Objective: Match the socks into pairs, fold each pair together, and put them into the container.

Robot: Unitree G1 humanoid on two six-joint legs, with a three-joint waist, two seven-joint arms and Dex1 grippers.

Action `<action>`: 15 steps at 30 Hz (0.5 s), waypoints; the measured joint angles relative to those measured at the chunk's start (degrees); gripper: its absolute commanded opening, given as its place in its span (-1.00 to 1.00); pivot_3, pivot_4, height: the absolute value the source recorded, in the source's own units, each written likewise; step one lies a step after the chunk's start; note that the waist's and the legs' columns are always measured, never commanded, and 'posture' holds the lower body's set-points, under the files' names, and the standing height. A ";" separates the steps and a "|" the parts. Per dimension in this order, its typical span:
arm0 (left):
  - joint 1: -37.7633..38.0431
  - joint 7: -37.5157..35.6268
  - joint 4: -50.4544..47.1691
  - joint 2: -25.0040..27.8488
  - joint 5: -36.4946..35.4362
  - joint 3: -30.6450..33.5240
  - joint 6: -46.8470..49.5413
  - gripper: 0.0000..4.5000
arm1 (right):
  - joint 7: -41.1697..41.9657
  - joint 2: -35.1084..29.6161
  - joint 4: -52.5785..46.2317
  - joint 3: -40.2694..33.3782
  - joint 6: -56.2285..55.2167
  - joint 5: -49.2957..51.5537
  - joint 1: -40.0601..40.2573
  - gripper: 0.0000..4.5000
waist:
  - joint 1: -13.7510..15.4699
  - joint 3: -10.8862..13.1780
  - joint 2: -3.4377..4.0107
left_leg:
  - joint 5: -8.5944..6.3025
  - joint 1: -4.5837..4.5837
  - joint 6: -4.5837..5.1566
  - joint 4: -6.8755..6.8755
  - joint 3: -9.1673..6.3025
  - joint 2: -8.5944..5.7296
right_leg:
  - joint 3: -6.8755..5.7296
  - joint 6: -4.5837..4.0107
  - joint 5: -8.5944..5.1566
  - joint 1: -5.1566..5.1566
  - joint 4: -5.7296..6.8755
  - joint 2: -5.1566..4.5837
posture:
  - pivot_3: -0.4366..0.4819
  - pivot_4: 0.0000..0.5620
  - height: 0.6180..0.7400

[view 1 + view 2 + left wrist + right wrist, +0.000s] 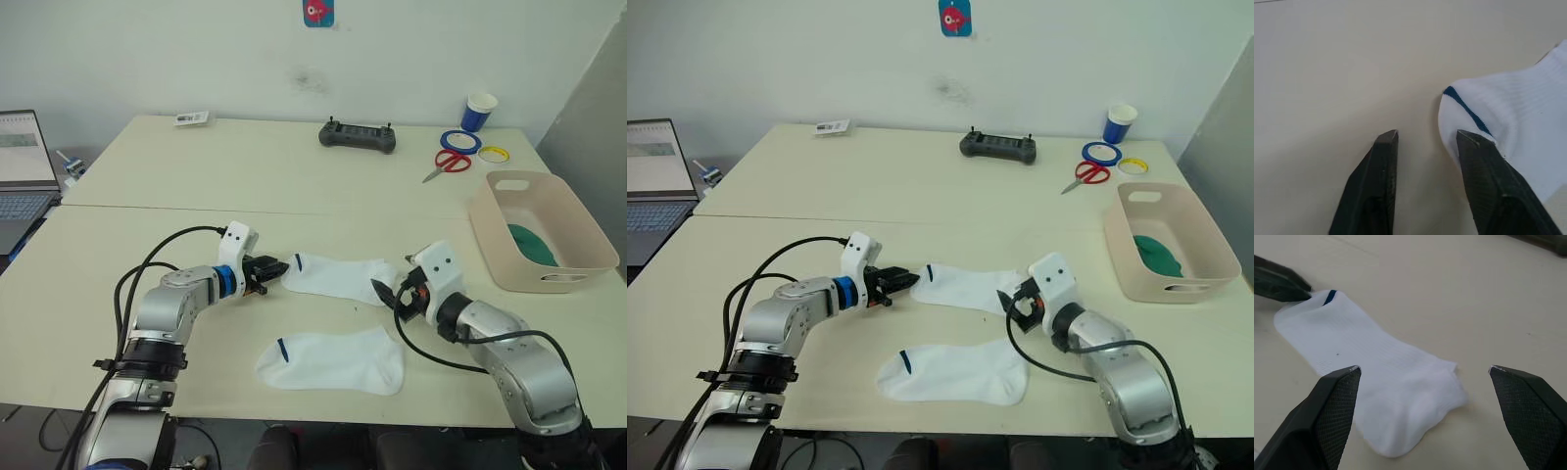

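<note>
Two arms reach low toward frame centre: the left gripper [276, 269], partly closed, at the toe of the upper white sock [338, 277]; the right gripper [388, 291], wide apart, at its cuff. The sock lies flat, blue-striped.

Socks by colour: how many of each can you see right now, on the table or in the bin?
White with blue toe stripe: 2, far sock between the grippers, near sock flat on the table.
Dark green: 1 bundle in the container; cannot tell if it is one sock or a pair.
Light blue: 0.
Total: 3 sock items.
</note>
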 measured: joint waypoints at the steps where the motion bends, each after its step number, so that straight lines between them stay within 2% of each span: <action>1: 0.31 -0.66 -0.63 0.03 -0.24 -0.20 0.59 -0.83 | -0.44 0.16 2.02 -0.16 -0.06 -0.06 -0.97 1.00 | 0.00 0.00 0.00 | 0.00 0.00 0.00 0.00 0.00 0.00 | 0.01 -0.02 0.01 0.00 0.00 0.00 | -0.05 -0.47 1.00; 3: 1.21 -2.50 -2.96 -0.41 -1.62 -0.96 2.40 -0.98 | -1.37 0.89 6.19 -0.56 -0.09 -0.48 -2.65 1.00 | 0.02 0.00 0.00 | 0.00 -0.03 0.00 0.00 0.01 0.00 | 0.01 -0.11 0.06 -0.02 -0.01 -0.01 | -0.05 -0.47 1.00; 10: 2.25 -3.64 -5.84 -0.71 -3.26 -1.46 4.92 -0.98 | -2.84 3.35 12.56 -0.64 -0.51 -0.59 -3.36 1.00 | 0.14 0.00 0.00 | 0.00 -0.03 0.00 -0.01 0.00 0.02 | 0.01 -0.13 0.07 -0.05 0.02 0.01 | -0.05 -0.47 1.00; 13: 2.25 -3.24 -5.86 -0.86 -3.26 -1.35 4.79 -1.00 | -2.89 4.02 12.94 -0.60 -0.52 -0.53 -3.34 0.76 | 0.18 0.00 0.00 | 0.00 -0.02 0.00 -0.01 0.01 0.02 | 0.01 -0.10 0.06 -0.05 0.02 0.00 | -0.05 -0.47 1.00; 15: 2.23 -2.86 -5.81 -0.92 -3.28 -0.86 4.57 -1.00 | -2.94 4.83 12.93 -0.60 -0.54 -0.42 -3.24 0.48 | 0.19 0.00 0.00 | 0.00 -0.02 0.00 -0.01 0.00 0.02 | 0.01 -0.10 0.06 -0.05 0.02 0.01 | -0.05 -0.47 1.00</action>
